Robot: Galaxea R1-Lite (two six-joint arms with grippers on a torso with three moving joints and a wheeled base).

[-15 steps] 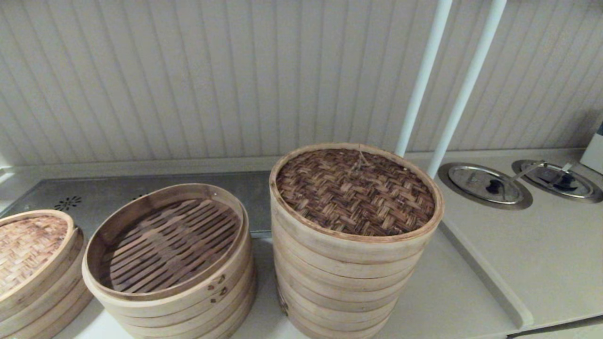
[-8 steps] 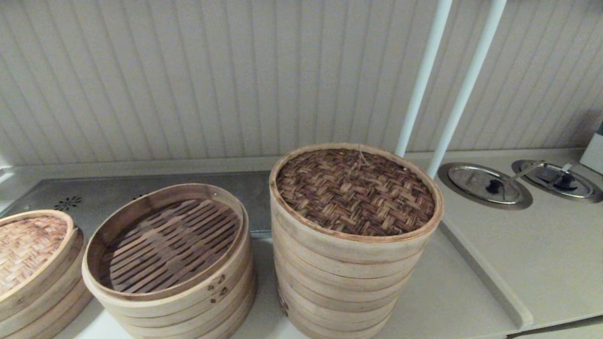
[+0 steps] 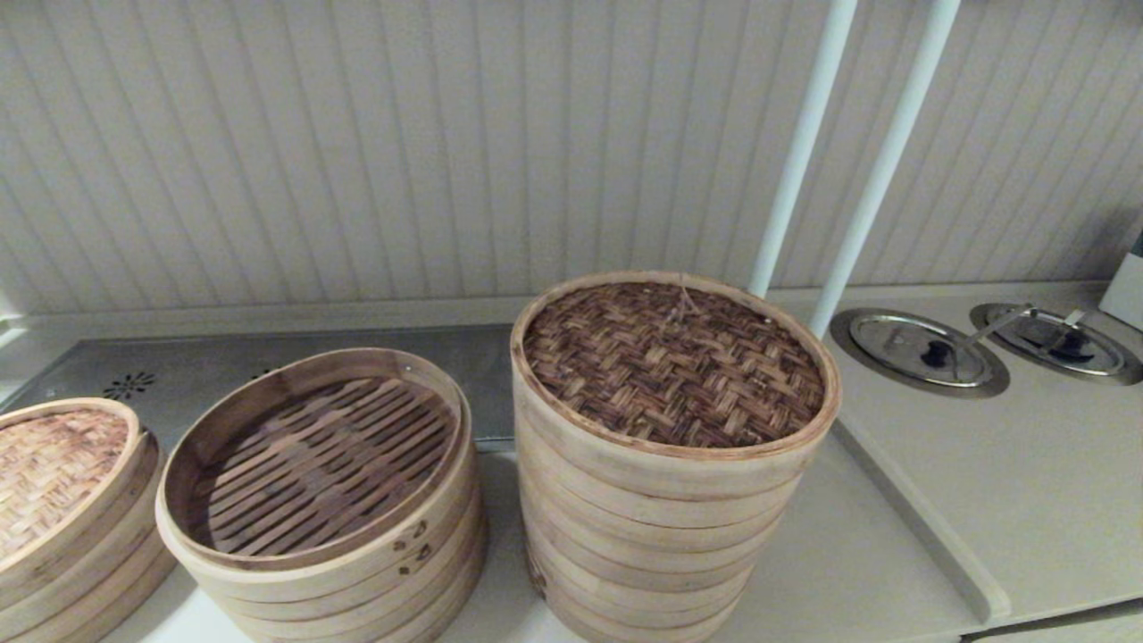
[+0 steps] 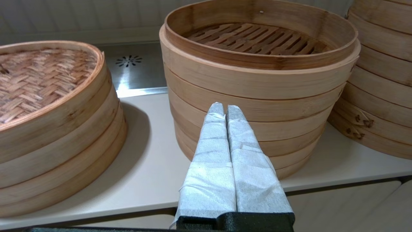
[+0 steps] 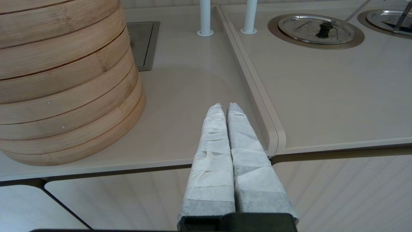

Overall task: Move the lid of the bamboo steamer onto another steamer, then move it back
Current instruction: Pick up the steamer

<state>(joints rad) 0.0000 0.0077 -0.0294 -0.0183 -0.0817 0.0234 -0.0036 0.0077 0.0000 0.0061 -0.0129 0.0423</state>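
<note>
Lid sits on the tall steamer, frame centre; both end effectors pressed together, low; next: return it.

A: What stands on the left of the counter?

B: A short steamer stack, open on top, with a slatted floor and dark marks on its side. Just beside it, at the far left, a lower stack wearing a paler woven lid.

A: Behind them?

B: A steel panel set into the counter, with a small flower-shaped cluster of holes. Ribbed pale wall behind that.

A: And the right?

B: Two white poles rise from the counter. Beyond them, two round steel lids with black knobs sit recessed in a raised counter section.
</note>
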